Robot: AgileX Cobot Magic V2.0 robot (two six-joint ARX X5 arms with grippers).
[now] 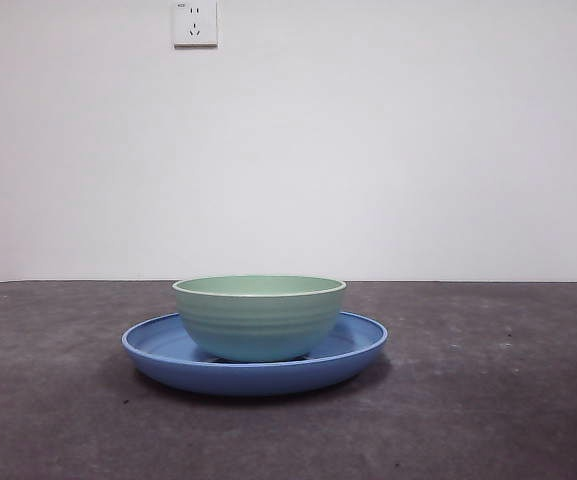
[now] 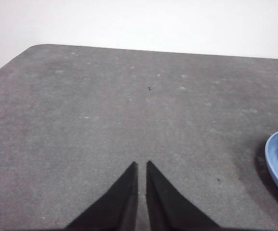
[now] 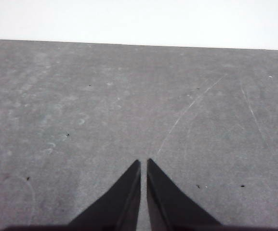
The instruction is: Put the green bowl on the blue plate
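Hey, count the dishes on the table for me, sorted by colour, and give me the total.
Green: 1, the green bowl, sitting on the plate.
Blue: 1, the blue plate under it.
Total: 2 dishes.

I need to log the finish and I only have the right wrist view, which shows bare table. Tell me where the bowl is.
Observer: The green bowl sits upright on the blue plate.
Operator: Report the left hand.
Observer: The left hand is shut, holds nothing, and hangs over bare table beside the plate's rim.
Operator: Confirm nothing is above the bowl.
Observer: In the front view no arm shows; only wall and a wall socket stand behind it.
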